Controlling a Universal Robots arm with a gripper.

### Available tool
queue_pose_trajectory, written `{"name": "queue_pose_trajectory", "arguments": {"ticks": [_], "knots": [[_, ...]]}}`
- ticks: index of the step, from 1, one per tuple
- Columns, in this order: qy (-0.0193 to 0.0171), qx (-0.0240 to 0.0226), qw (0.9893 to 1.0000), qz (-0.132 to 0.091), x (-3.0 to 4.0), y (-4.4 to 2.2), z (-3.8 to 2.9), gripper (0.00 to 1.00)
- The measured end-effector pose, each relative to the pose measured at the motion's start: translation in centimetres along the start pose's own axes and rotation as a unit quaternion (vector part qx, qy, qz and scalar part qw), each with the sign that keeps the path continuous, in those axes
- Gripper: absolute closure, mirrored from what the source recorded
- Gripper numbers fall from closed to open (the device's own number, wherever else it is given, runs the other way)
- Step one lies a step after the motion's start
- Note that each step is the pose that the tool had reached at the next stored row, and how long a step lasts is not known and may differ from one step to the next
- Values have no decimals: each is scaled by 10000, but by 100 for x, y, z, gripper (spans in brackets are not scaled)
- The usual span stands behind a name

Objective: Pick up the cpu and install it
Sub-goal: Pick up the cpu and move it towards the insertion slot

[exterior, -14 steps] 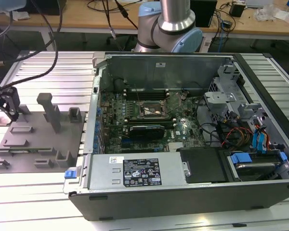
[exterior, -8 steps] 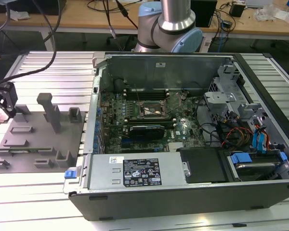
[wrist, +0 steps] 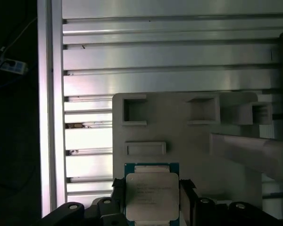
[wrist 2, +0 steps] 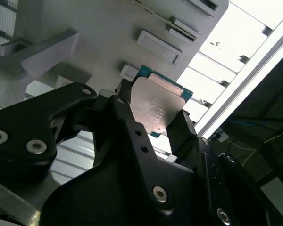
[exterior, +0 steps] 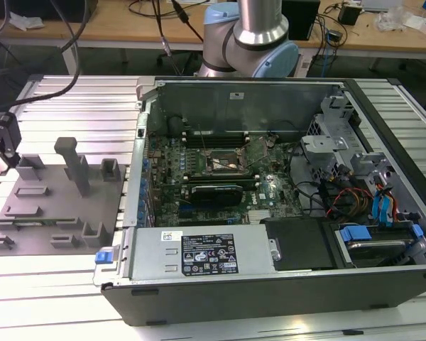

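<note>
Pinching the cpu [wrist 2: 156, 103] by two opposite edges, the gripper [wrist 2: 153, 115] has its black fingers [wrist 2: 185, 134] drawn in narrow against the chip, whose silver top faces both wrist views. Just beyond lies the grey fixture plate [wrist: 179, 136] with pockets and posts, resting on the slatted aluminium table [wrist: 170, 56]. In the exterior view the gripper sits at the plate's end on the exterior view's left, well apart from the open computer case [exterior: 270, 298] and its motherboard socket [exterior: 224, 162].
</note>
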State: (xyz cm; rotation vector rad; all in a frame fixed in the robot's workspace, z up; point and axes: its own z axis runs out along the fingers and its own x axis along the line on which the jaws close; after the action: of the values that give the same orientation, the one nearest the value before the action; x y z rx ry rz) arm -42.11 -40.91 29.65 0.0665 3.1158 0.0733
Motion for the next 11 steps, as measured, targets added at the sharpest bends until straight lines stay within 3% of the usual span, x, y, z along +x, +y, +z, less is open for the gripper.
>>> {"name": "queue_pose_trajectory", "arguments": {"ticks": [6,11], "knots": [[0,0,10000,0,-3,6,-132,45],[0,0,10000,0,-5,9,-197,45]]}}
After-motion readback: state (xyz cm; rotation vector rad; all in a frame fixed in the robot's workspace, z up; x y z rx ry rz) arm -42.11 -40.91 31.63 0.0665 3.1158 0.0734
